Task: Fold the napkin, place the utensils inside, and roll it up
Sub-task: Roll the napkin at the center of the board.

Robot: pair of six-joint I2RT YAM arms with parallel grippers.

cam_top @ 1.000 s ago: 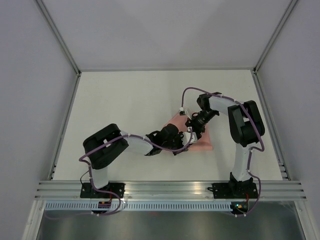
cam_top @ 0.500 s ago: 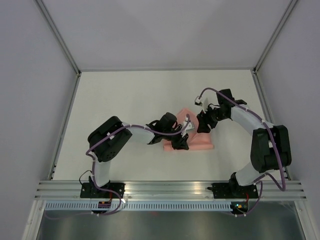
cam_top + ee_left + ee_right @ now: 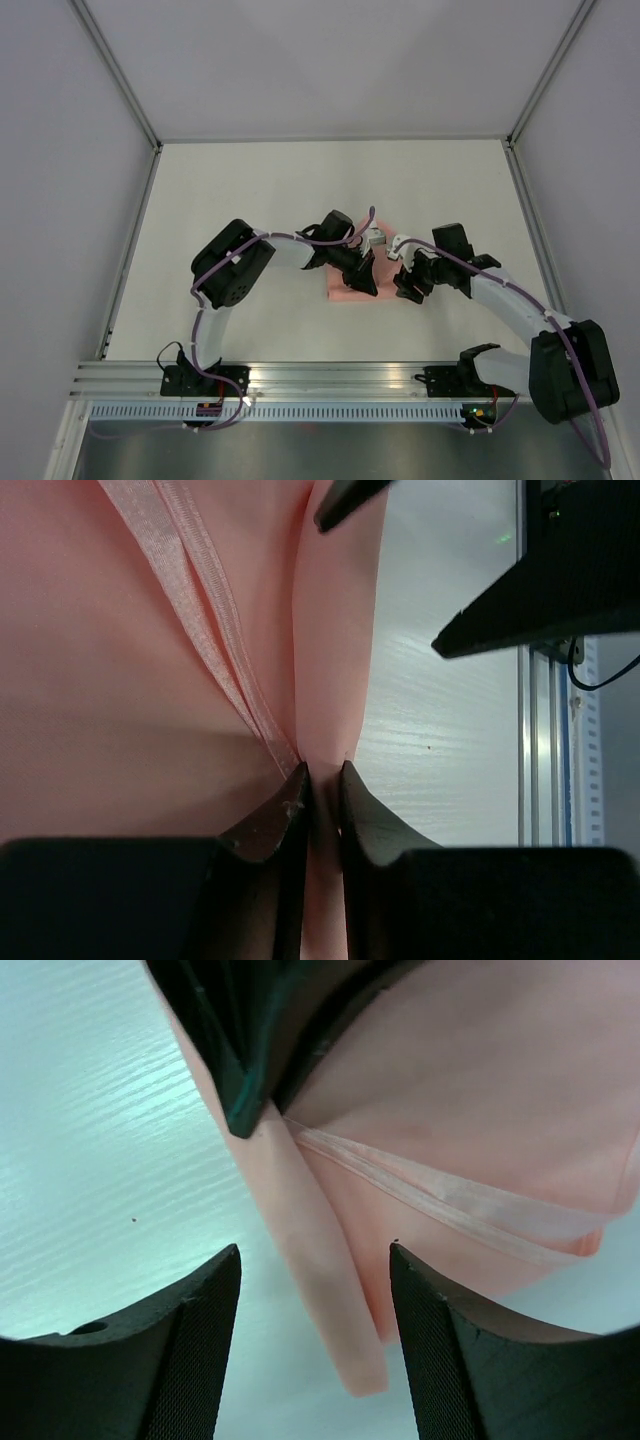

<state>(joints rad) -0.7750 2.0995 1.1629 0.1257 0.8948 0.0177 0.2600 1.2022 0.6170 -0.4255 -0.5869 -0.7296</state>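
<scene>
pinching the napkin (image 3: 340, 295) near its middle, the left gripper (image 3: 364, 284) is the farther arm; the right gripper (image 3: 405, 290) hovers at its right edge. left wrist: jaws clenched on the napkin's raised fold (image 3: 330, 660). right wrist: jaws released, that fold running lengthwise between them.

Right claw (image 3: 313, 1252) spread wide over tabletop (image 3: 90, 1160), napkin (image 3: 480, 1110) folded edge between its fingers; left claw (image 3: 265, 1090) pinching fold above.
</scene>
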